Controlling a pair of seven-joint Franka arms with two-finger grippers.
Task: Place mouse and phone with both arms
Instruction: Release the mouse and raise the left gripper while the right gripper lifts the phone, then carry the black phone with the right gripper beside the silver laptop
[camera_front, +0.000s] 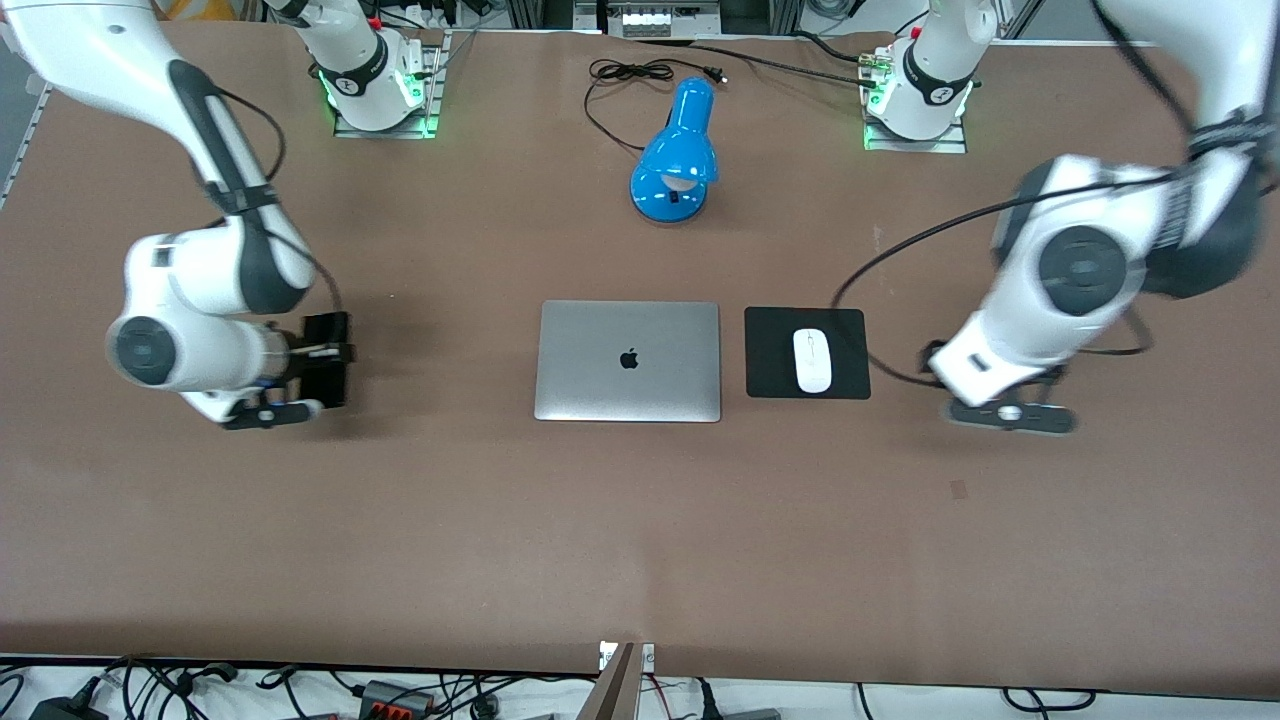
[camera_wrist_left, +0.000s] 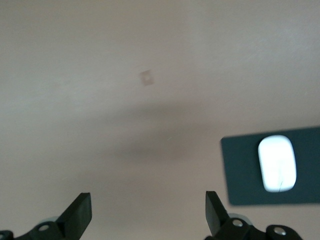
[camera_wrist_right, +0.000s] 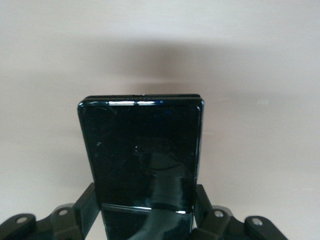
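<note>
Right gripper pinching the phone by its long edges, fingers on either side. The phone's long axis runs straight out from the gripper, glossy face toward the wrist camera. It hangs over bare table toward the right arm's end, with the closed laptop well apart toward the table's middle. Likely next move: lower it flat beside the laptop.

Left gripper spread wide, nothing between the fingers, over bare table at the left arm's end. The mouse already sits on the black mat, just beside this gripper toward the laptop, so the left arm is the nearer one. Mouse's long axis runs across the mat's shorter span. Mouse looks placed; phone still to go.
</note>
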